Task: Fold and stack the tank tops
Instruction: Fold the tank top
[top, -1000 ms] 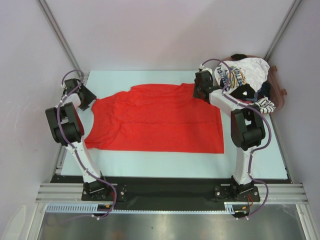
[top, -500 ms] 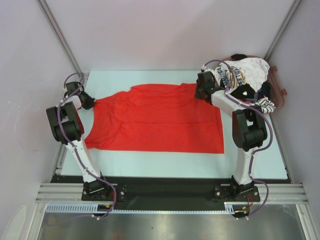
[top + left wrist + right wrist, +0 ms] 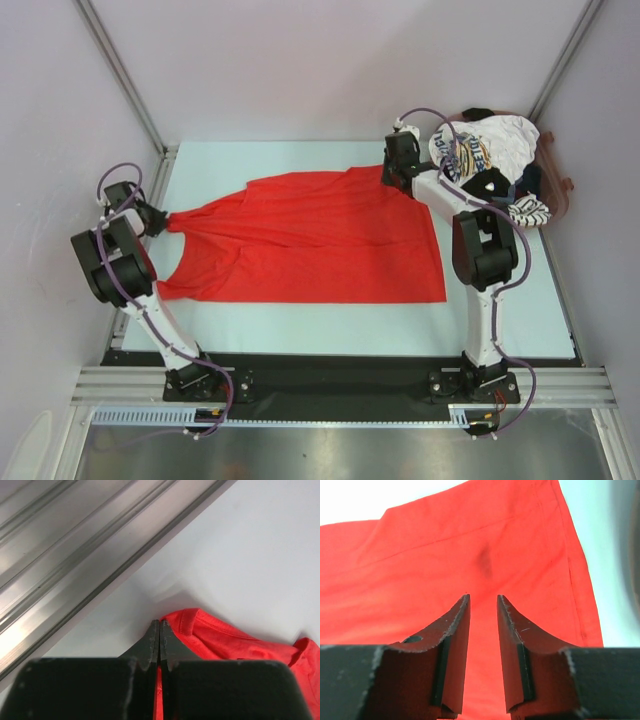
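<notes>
The large red tank top lies spread across the table, drawn to a point at its left end. My left gripper is shut on that left strap, and in the left wrist view red cloth is pinched between the closed fingertips, close to the metal rail. Over the garment's far right corner my right gripper stands open. In the right wrist view its jaws are apart, with only the flat red cloth below them. The other tank tops are piled at the back right: a white printed one, a striped one and a dark one.
The pile sits in a brownish basket at the table's right edge. An aluminium rail runs along the left side of the table, right beside my left gripper. Frame posts rise at both back corners.
My left gripper has shut on the red strap and pulled it left, stretching the cloth into a point. The right gripper has shifted slightly toward the back with its jaws unchanged.
</notes>
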Action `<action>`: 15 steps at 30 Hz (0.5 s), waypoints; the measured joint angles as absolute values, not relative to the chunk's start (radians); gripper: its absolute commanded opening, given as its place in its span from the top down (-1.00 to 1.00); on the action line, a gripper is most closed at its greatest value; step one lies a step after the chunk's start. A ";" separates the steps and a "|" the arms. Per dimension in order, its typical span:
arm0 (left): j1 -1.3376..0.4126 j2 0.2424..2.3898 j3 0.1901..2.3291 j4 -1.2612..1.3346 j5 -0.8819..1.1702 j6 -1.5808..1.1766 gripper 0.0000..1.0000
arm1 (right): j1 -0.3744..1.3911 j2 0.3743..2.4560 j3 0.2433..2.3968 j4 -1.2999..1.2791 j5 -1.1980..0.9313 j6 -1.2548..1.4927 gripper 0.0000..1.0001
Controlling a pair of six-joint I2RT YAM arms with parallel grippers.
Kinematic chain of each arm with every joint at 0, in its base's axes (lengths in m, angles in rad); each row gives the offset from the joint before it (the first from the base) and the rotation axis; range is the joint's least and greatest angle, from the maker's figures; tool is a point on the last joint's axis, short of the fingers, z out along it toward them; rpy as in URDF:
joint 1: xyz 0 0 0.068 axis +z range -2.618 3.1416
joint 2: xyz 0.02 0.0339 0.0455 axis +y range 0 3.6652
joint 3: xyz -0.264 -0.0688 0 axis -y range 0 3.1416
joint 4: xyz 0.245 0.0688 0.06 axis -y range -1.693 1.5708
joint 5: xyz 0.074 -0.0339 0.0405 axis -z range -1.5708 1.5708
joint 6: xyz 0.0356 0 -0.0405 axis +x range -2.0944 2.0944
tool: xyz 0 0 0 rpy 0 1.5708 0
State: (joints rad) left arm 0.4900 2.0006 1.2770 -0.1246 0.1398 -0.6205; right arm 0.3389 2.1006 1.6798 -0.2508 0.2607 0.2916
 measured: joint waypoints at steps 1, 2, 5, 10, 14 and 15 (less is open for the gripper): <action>0.494 1.995 1.269 -0.120 0.138 -0.622 0.99 | 0.342 2.122 1.706 -0.254 0.265 0.290 0.34; 0.498 1.989 1.265 -0.119 0.136 -0.626 0.99 | 0.344 2.143 1.733 -0.262 0.270 0.287 0.34; 0.507 1.978 1.257 -0.114 0.130 -0.628 0.99 | 0.348 2.217 1.819 -0.282 0.291 0.279 0.35; 0.517 1.953 1.229 -0.109 0.115 -0.628 0.77 | 0.345 2.343 1.960 -0.321 0.333 0.264 0.33; 0.522 1.950 1.229 -0.102 0.125 -0.623 -0.19 | 0.330 2.413 2.030 -0.343 0.360 0.249 0.28; 0.522 1.950 1.228 -0.097 0.130 -0.624 -0.38 | 0.325 2.428 2.047 -0.347 0.363 0.246 0.28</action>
State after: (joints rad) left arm 0.5224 1.9499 1.2282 -0.0975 0.1303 -0.6243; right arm 0.3252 2.4279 2.0472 -0.3466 0.3626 0.2459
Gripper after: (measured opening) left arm 0.524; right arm 0.354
